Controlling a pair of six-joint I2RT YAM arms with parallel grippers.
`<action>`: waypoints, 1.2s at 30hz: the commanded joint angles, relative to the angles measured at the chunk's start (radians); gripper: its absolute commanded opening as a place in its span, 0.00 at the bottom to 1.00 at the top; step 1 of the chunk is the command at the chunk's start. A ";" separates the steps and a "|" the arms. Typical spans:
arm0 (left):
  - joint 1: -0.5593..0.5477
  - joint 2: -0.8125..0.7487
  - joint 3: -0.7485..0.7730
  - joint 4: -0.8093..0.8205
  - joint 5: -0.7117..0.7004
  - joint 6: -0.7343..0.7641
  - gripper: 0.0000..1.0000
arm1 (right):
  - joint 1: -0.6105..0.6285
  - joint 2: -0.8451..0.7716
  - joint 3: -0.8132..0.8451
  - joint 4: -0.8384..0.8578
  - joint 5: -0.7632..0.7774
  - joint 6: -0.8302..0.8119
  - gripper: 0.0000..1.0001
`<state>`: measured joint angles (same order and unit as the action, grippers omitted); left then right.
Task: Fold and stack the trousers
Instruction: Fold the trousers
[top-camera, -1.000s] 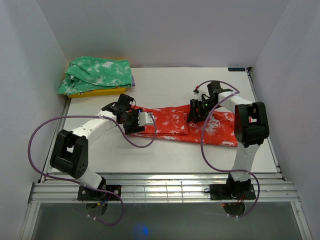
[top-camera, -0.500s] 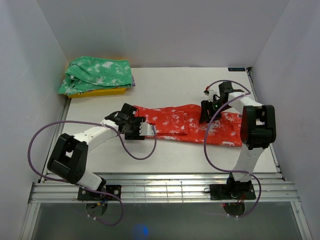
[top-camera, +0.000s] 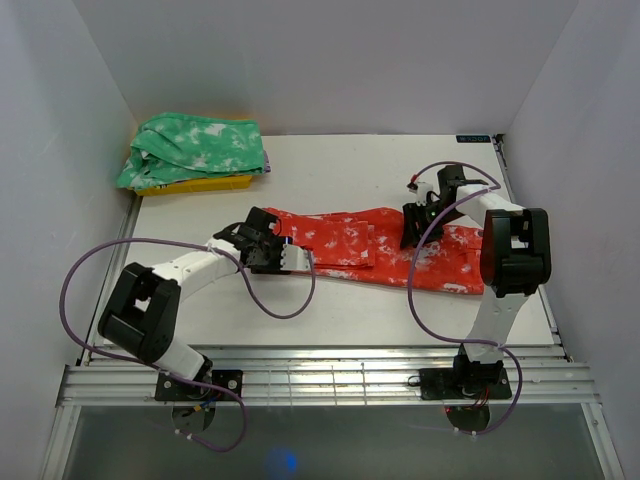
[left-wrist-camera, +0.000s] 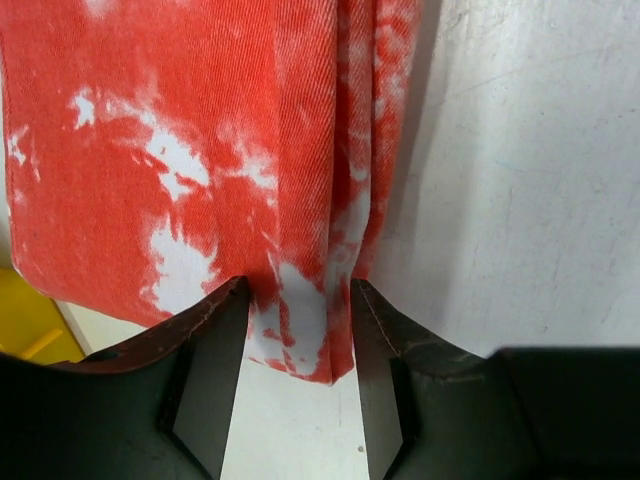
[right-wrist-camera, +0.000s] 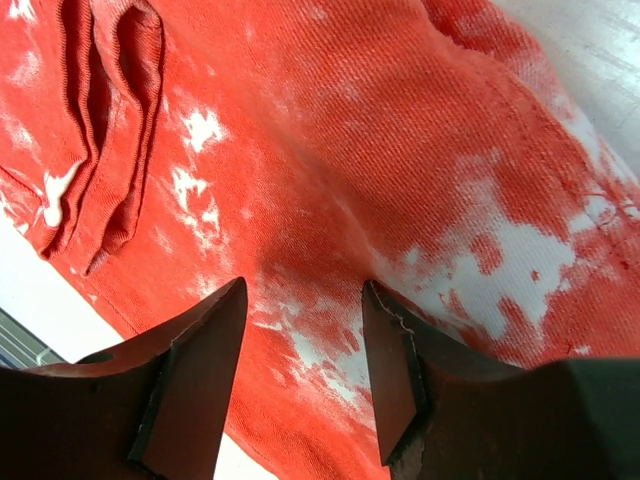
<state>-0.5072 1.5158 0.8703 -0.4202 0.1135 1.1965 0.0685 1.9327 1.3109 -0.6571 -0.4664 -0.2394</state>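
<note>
Here, trousers (top-camera: 340, 240) on table (top-camera: 340, 170), green garment (top-camera: 195, 148) apart.

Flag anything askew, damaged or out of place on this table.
Nothing damaged or spilled. The red-orange tie-dye cloth trousers lie only partly folded, the top layer's edges not matching the layer beneath. The green white-mottled garment sits loosely crumpled on a yellow tray at the far left corner.
</note>
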 joint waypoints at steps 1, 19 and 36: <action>-0.002 -0.072 -0.011 -0.051 -0.001 -0.006 0.56 | -0.018 0.023 -0.019 -0.026 0.025 -0.044 0.56; 0.513 0.044 0.314 -0.184 0.469 -0.859 0.80 | -0.006 -0.021 -0.009 -0.092 -0.109 -0.133 0.51; 0.633 0.348 0.088 0.385 0.939 -1.598 0.98 | 0.151 0.017 0.074 0.054 -0.275 -0.057 0.41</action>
<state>0.1368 1.8553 0.9775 -0.2035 0.9806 -0.2760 0.1921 1.9209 1.3548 -0.6479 -0.7113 -0.3168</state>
